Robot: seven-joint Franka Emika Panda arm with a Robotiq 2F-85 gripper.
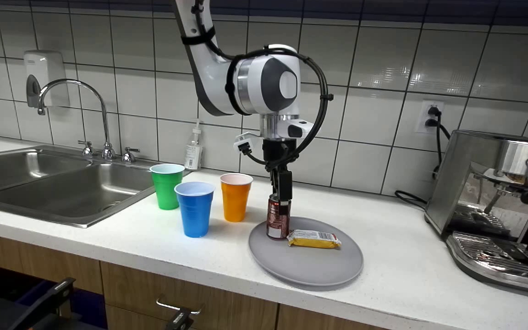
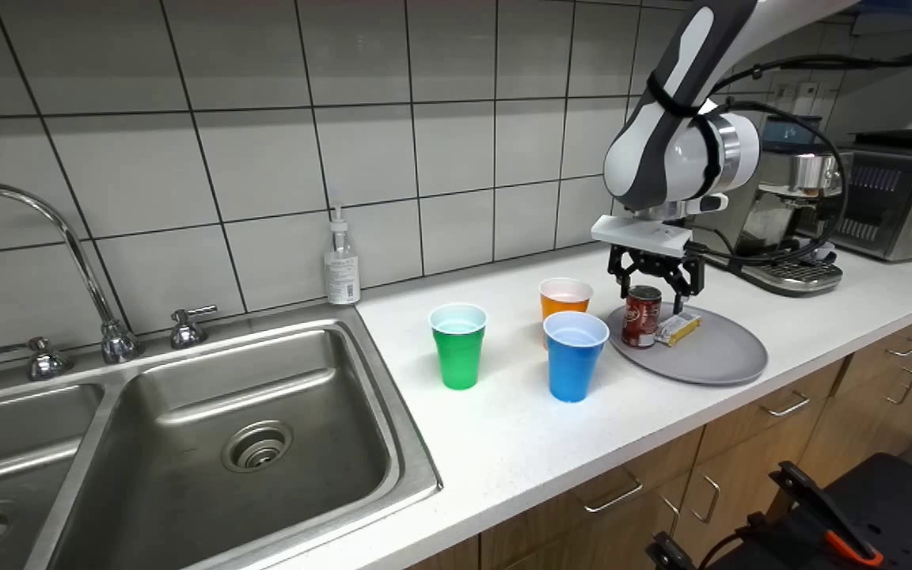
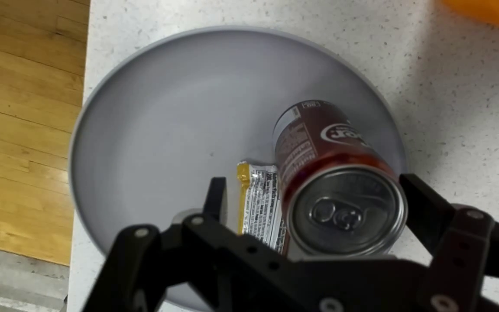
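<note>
straddling the can seems the step in hand, the gripper wide around it. in an exterior view the can stands at ten o'clock on the plate; the next move (closing or withdrawing, i cannot tell) calls for clearing the wrapped bar.

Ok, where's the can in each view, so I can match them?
In an exterior view: can, just right of centre, lower half.
In an exterior view: can, right of centre, just below mid-height.
Wrist view: can, right of centre, lid visible.
Shared landmark: grey plate, beneath the can in all three.
</note>
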